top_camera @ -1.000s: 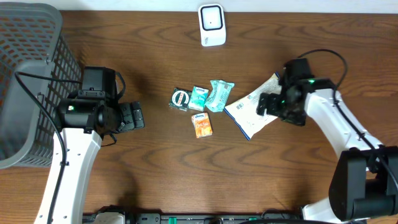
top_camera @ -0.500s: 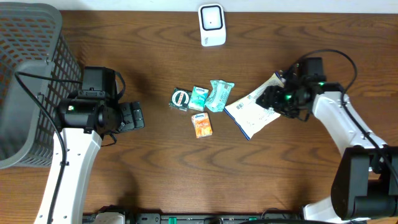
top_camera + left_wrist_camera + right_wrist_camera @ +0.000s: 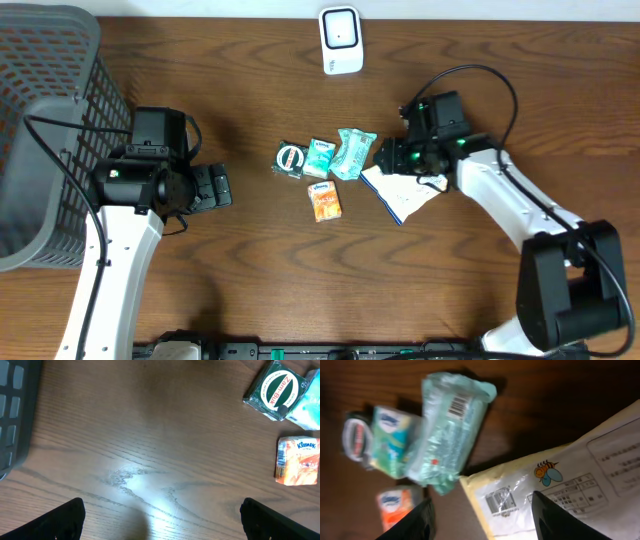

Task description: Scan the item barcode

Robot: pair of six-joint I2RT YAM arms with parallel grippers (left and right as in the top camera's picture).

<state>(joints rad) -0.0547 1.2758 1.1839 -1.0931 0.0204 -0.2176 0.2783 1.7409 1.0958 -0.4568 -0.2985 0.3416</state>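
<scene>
Right claw (image 3: 482, 510) hangs half open over one corner of the envelope (image 3: 410, 192), which lies flat near the middle of the counter (image 3: 450, 290) and looks light, thin and bendy, so pinching its edge seems best.

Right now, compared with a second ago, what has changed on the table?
The right hand swung left along the white mailer, from its right end to its left corner beside the teal packet, and is open above that corner. Nothing was taken hold of or let go that I can see. The mailer, the orange Kleenex pack, the scanner and the open left hand stayed put.
</scene>
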